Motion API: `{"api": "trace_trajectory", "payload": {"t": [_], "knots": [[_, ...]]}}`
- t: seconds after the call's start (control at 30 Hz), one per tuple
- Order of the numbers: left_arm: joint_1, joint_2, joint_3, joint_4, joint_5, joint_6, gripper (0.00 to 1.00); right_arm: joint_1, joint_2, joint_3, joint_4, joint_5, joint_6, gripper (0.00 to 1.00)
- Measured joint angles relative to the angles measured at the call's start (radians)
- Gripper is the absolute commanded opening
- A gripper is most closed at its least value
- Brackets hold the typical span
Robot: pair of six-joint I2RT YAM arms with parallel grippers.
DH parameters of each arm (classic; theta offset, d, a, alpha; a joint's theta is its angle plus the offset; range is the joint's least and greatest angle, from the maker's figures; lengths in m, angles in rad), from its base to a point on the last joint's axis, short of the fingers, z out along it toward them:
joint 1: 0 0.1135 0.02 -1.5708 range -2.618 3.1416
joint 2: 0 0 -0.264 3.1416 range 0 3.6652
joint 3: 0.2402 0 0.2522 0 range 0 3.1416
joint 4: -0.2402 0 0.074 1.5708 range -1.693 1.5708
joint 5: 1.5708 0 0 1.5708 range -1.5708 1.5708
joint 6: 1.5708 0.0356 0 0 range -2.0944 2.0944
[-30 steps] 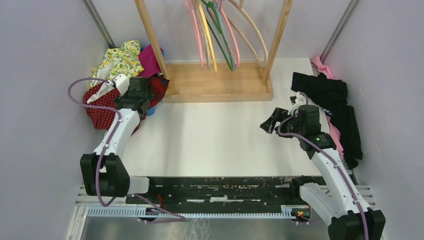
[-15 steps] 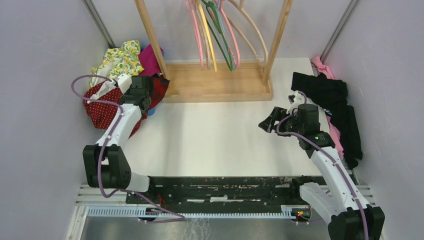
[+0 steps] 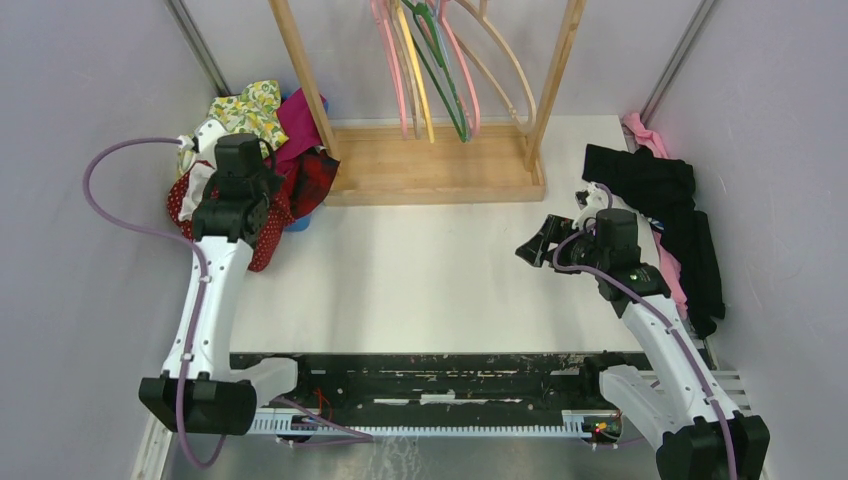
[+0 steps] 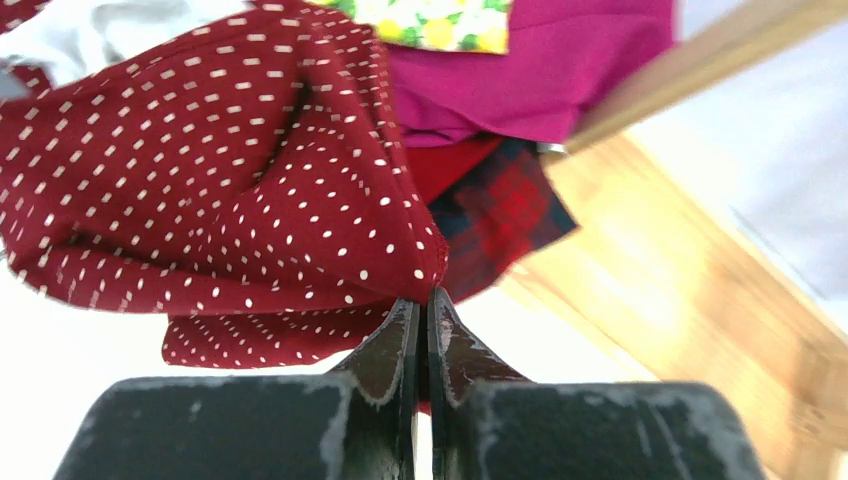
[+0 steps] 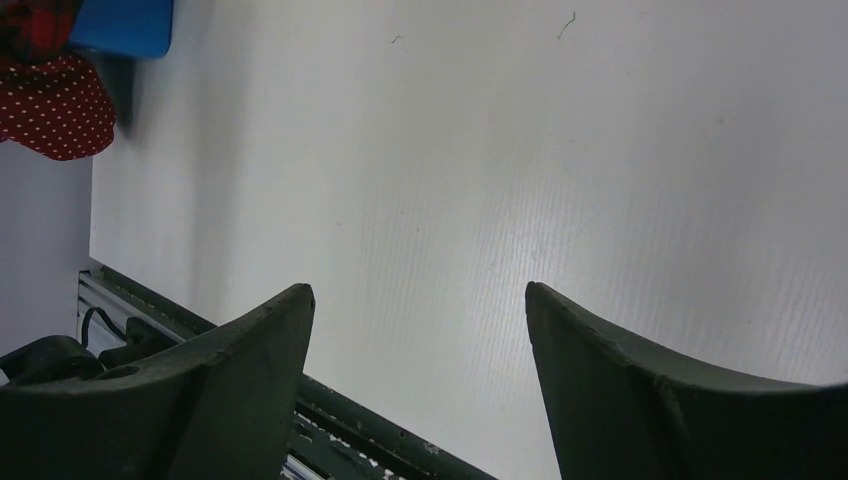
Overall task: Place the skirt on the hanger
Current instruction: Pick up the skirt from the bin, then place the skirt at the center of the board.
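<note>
The skirt, dark red with small white dots, lies bunched in the pile of clothes at the table's back left. My left gripper is shut on a fold at its edge, and the cloth rises in a ridge from the pinched tips. In the top view the left wrist hangs over the pile and hides the fingers. My right gripper hovers open over bare table at mid-right, nothing between its fingers. A corner of the skirt shows far off in the right wrist view. Hangers are in view at the back.
A wooden rack at the back holds pink, green and wooden hangers. Lemon-print cloth, magenta cloth and a red-and-black plaid garment lie by the skirt. Black clothes lie at the right wall.
My left gripper has shut on the skirt's fold and the left arm has risen, lifting the cloth. The right arm has barely moved.
</note>
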Motion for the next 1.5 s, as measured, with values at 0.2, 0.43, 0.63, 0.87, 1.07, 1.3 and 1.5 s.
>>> {"api": "trace_trajectory", "payload": {"t": [0.2,0.43,0.63,0.87,1.07,1.3,1.5], "knots": [[0.0,-0.055,0.098,-0.047,0.256,0.014,0.07,0.0,-0.01,0.0,0.004,-0.008,0.008,0.84],[-0.119,-0.054,0.134,-0.051,0.591,0.012,0.09,0.0,-0.031,0.016,-0.02,-0.006,0.008,0.84],[-0.357,-0.037,0.199,-0.017,0.688,0.005,0.09,0.0,-0.035,0.076,-0.074,0.007,-0.003,0.84],[-0.562,0.047,0.195,0.071,0.711,-0.002,0.09,0.0,-0.055,0.149,-0.168,0.069,-0.023,0.84],[-0.716,0.177,0.154,0.141,0.7,-0.002,0.09,0.0,-0.056,0.161,-0.235,0.12,-0.034,0.83],[-0.772,0.345,0.179,0.221,0.57,0.006,0.08,0.0,-0.056,0.161,-0.274,0.174,-0.037,0.82],[-0.756,0.542,0.291,0.336,0.377,0.069,0.08,0.0,-0.048,0.122,-0.257,0.183,-0.037,0.73]]}}
